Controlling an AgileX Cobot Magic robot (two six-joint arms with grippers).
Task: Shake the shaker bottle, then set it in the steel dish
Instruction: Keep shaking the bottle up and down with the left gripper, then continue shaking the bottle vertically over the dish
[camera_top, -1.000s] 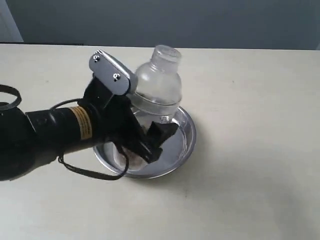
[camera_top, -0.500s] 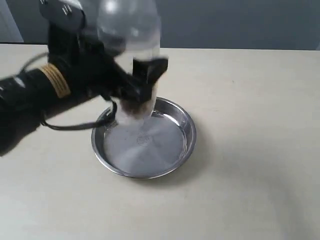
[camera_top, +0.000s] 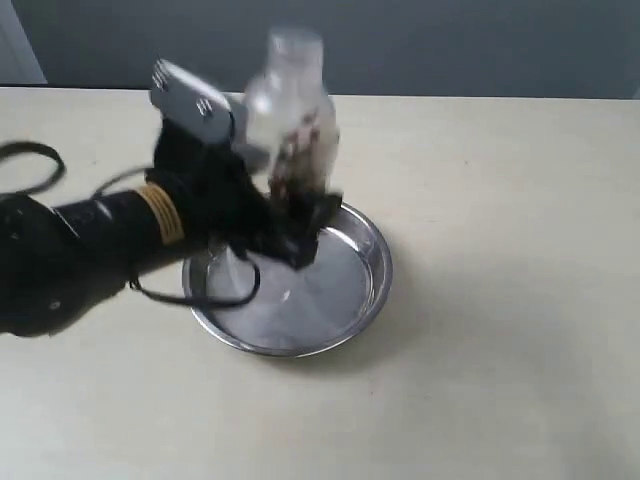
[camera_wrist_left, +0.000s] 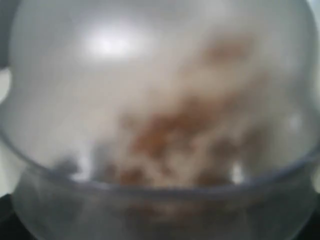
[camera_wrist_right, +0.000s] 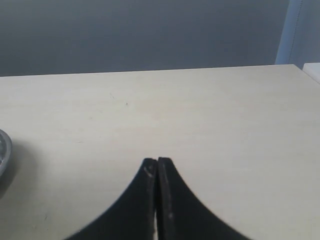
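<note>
The shaker bottle (camera_top: 290, 120) is held in the air above the steel dish (camera_top: 365, 285), upright and motion-blurred, with brownish granules thrown up inside it. My left gripper (camera_top: 290, 225) is shut on the bottle's lower body, coming in from the left. In the left wrist view the bottle (camera_wrist_left: 160, 115) fills the whole picture, blurred, with brown granules behind its clear wall. My right gripper (camera_wrist_right: 157, 162) is shut with nothing in it, above bare table; it does not show in the exterior view. The dish's rim (camera_wrist_right: 4, 150) peeks in at the right wrist view's edge.
The pale table (camera_top: 500, 300) spreads around the dish. A dark wall runs along its far edge. A black cable (camera_top: 190, 295) hangs from the left arm over the dish's left rim.
The bottle rose high out of the dish half a second ago and has now dropped back lower and to the right, still gripped. The granules inside have been flung up.
</note>
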